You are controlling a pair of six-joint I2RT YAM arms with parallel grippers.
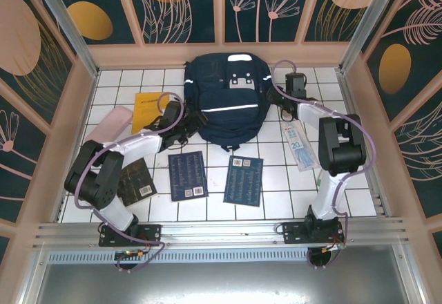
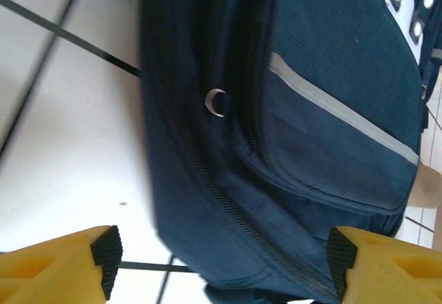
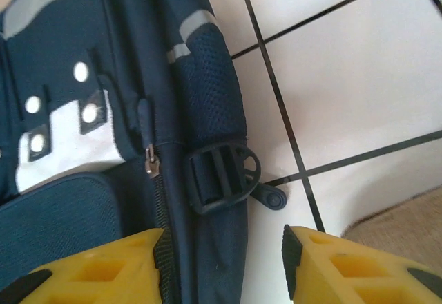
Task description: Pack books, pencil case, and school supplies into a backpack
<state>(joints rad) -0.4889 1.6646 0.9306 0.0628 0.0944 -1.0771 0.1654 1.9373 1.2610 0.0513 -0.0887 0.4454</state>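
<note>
Navy backpack (image 1: 228, 100) is lying zipped at the far middle of the counter (image 1: 276, 200), with the books (image 1: 188, 175) in front, unpacked. Left hand (image 2: 221, 255) is gaping wide over its zippered side. Right hand (image 3: 226, 252) is standing half-open beside the zipper pull (image 3: 150, 162). Neither is holding anything. Opening looks like the current step, and it calls next for pinching that pull.

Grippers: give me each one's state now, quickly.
Left gripper: open, fingers wide apart over the backpack side, holding nothing.
Right gripper: open, fingers apart over the backpack's zippered edge, gripping nothing.
</note>
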